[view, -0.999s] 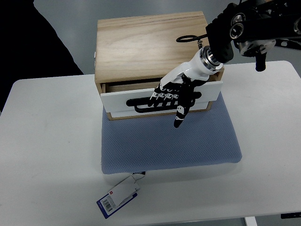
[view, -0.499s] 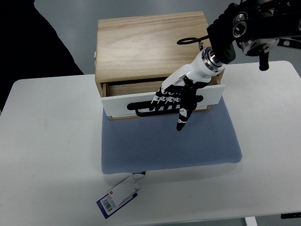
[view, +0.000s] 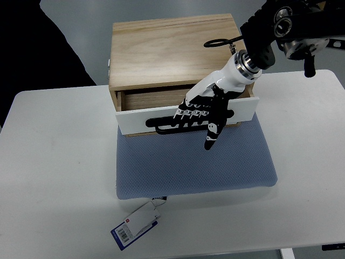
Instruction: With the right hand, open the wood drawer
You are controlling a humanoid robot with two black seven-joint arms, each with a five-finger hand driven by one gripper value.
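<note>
White table [view: 59, 178], right robot hand [view: 202, 112] with fingers curled around the drawer [view: 186, 114] handle [view: 167, 124].

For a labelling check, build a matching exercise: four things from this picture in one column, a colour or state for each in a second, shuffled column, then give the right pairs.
Column one:
1. drawer front
2. handle
3. mat
4. right hand

Column two:
A. blue, lying under the wooden box
B. white, pulled partly out of the box
C. fingers curled over the handle
D. black, mounted on the drawer front

Pairs: 1-B, 2-D, 3-A, 4-C
</note>
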